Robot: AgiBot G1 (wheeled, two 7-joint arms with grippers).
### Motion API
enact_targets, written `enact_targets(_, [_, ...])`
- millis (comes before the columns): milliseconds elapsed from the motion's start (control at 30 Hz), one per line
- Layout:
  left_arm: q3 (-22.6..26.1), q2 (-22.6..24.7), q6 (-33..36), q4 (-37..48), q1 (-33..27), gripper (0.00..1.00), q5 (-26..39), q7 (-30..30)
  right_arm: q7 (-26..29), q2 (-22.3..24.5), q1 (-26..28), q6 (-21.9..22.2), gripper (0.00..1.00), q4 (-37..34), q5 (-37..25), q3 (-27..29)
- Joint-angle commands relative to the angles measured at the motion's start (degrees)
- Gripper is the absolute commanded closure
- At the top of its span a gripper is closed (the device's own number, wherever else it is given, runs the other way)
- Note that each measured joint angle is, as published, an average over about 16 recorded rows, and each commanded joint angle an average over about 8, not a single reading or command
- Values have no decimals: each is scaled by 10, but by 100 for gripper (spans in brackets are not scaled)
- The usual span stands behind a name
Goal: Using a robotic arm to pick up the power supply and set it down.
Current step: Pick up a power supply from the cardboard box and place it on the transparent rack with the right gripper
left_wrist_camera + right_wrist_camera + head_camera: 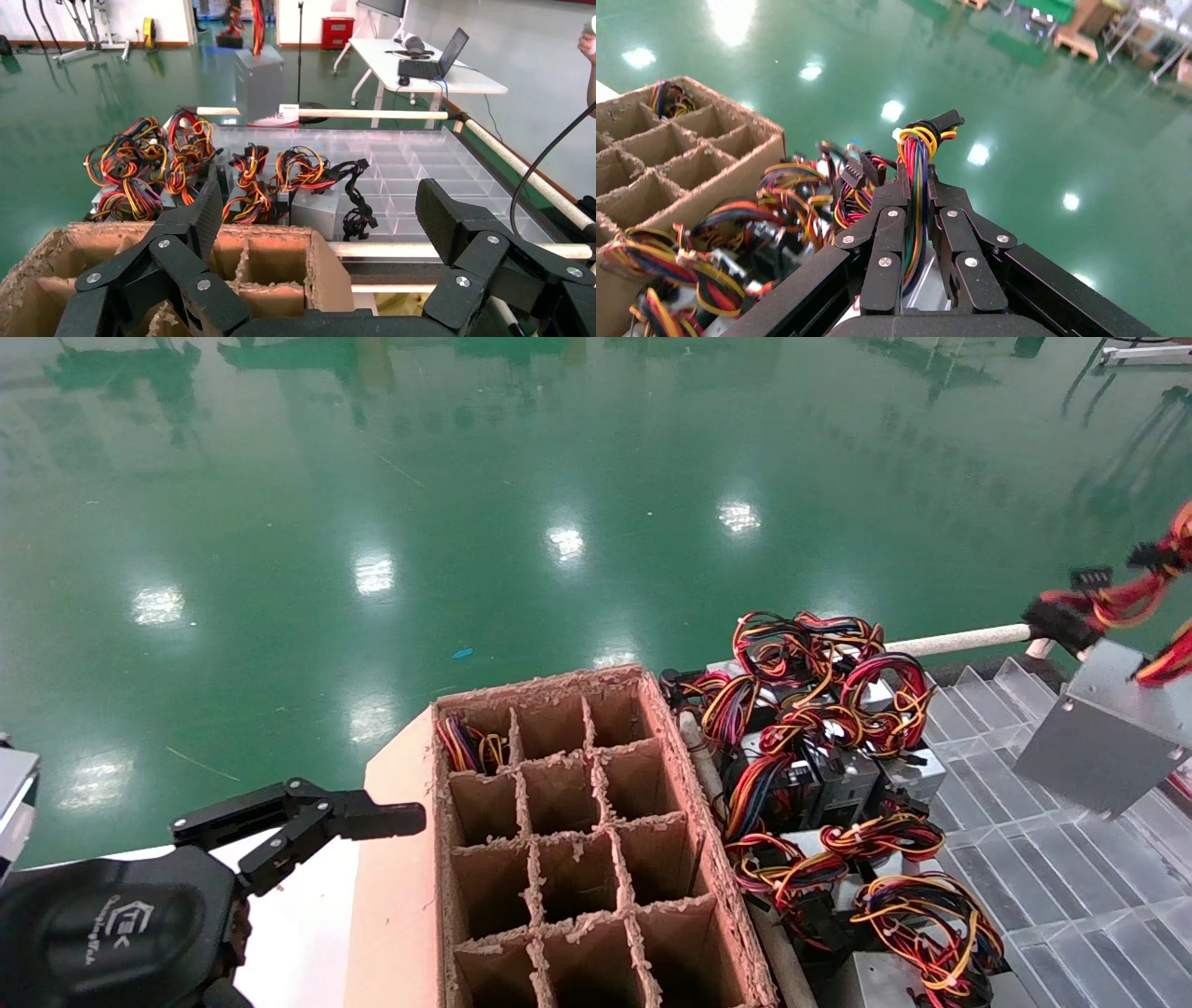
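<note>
Item: oblong silver-grey metal power supply (1103, 738), hanging tilted in the air at about 3 o'clock in the head view, above the clear plastic compartment tray (1052, 887), touching nothing below. Its bundle of red, yellow, orange and black wires (914, 203) is pinched between the pressed-together fingers of the right black linkage gripper (916, 210), so the box hangs by the wires. Step, as judged: carry under way, set-down not yet done. The next move would call for a slow descent, since the load may swing. Left black linkage gripper (368, 822): at 8 o'clock, fingers spread, empty, beside the brown cardboard box with cell dividers (577, 840); one far cell holds coloured wires. Between box and tray, at 5 o'clock: a heap of further grey units with tangled wires (819, 747). Surroundings: glossy green floor (466, 523); white desk with laptop (429, 67) beyond.
</note>
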Motion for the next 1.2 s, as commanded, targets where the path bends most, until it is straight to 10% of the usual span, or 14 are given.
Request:
enact_targets(33, [0, 0, 0, 0, 0, 0, 0, 0, 6, 10, -10, -1, 100, -4, 3, -1])
enact_targets(1200, [0, 0, 0, 0, 0, 0, 0, 0, 6, -50, -341, -2, 100, -80, 203, 95])
